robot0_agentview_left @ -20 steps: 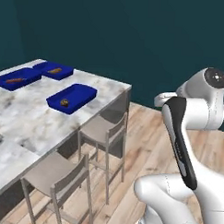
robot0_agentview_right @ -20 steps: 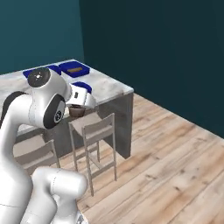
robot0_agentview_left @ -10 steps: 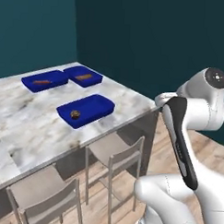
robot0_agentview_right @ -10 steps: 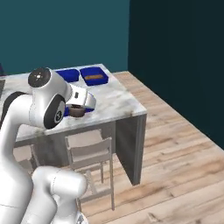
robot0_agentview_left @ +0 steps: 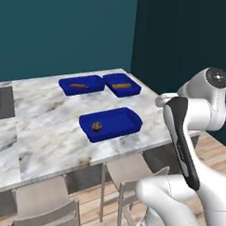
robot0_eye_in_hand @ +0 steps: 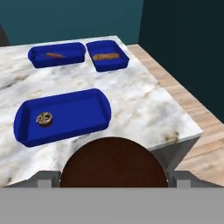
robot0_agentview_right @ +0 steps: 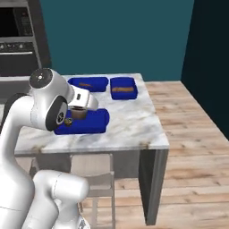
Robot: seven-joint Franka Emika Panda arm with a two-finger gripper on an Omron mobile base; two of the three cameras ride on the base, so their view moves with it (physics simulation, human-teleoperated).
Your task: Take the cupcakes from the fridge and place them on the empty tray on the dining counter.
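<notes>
My gripper [robot0_eye_in_hand: 113, 179] is shut on a dark-brown cupcake [robot0_eye_in_hand: 113, 164], which sits round and large between the fingertips [robot0_eye_in_hand: 48, 179]. From the right base view the held cupcake [robot0_agentview_right: 79, 114] hangs under the hand, seen against the near blue tray on the dining counter [robot0_agentview_right: 129, 120]. The deep-blue tray [robot0_eye_in_hand: 74, 113] lies ahead on the marble with one small cupcake [robot0_eye_in_hand: 44, 118] at its left end. In the left base view that tray [robot0_agentview_left: 119, 120] and its cupcake [robot0_agentview_left: 96, 126] sit mid-counter [robot0_agentview_left: 49, 116]. The fridge is out of view.
At the counter's far side lie a blue tray with a reddish stick [robot0_eye_in_hand: 57, 54] and a smaller squarish blue tray [robot0_eye_in_hand: 106, 54]. Grey stools [robot0_agentview_left: 131, 174] stand under the near edge. The counter's corner [robot0_eye_in_hand: 192, 129] drops to wooden floor on the right.
Both base views have shifted as the base drove: the counter and trays now stand nearer and more centred. The cupcake stays in the gripper.
</notes>
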